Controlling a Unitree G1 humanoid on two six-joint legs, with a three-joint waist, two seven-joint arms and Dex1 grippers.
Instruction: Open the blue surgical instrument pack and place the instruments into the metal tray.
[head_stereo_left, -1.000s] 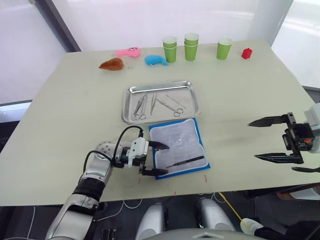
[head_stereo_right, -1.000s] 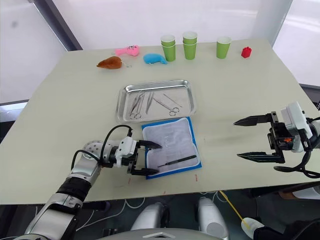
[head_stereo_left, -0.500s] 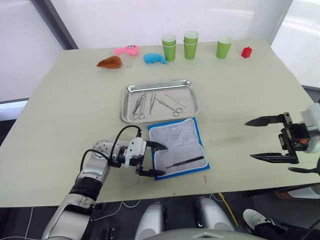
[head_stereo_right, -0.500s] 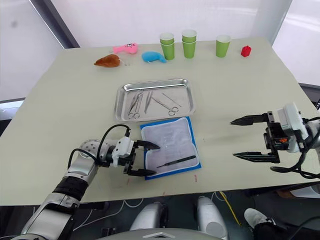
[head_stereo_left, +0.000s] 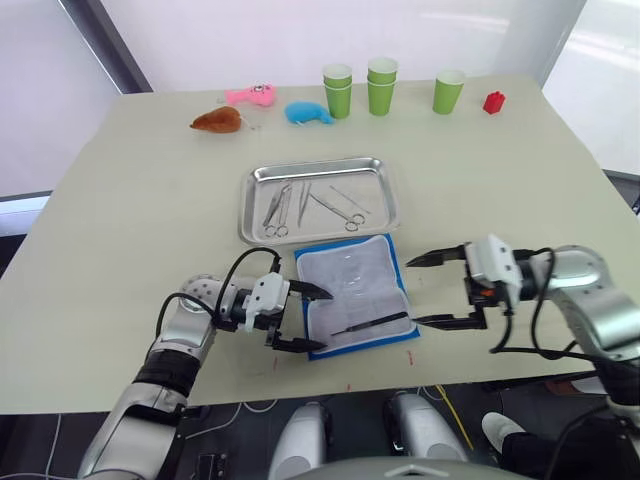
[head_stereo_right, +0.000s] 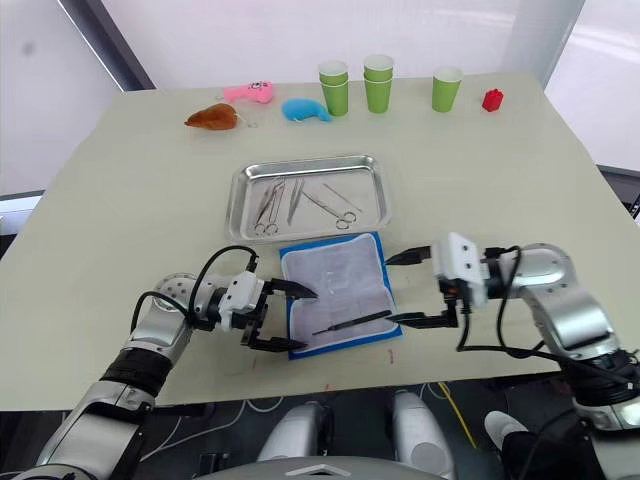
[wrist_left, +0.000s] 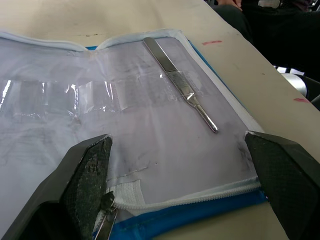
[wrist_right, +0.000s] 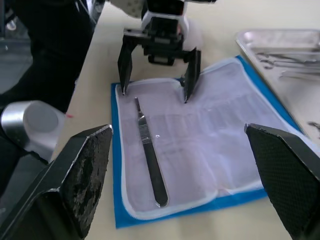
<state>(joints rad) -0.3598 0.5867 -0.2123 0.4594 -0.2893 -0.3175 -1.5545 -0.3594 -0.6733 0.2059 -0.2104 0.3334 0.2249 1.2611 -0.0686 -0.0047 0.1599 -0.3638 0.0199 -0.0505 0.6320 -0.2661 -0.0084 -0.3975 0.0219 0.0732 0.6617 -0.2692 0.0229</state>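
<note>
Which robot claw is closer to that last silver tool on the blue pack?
Left. The right claw sits open higher up, past the tool's handle end; the left claw is open at the blue pack's opposite edge.

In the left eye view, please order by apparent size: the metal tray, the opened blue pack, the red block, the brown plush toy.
1. metal tray and blue pack: look alike, not ranked.
2. brown plush toy.
3. red block.

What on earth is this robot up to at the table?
It is emptying an opened blue fabric instrument pack into a shiny steel tray. Several thin silver instruments already lie in the tray; one straight silver tool remains on the lining. The left hand and right hand sit open on either side.
</note>
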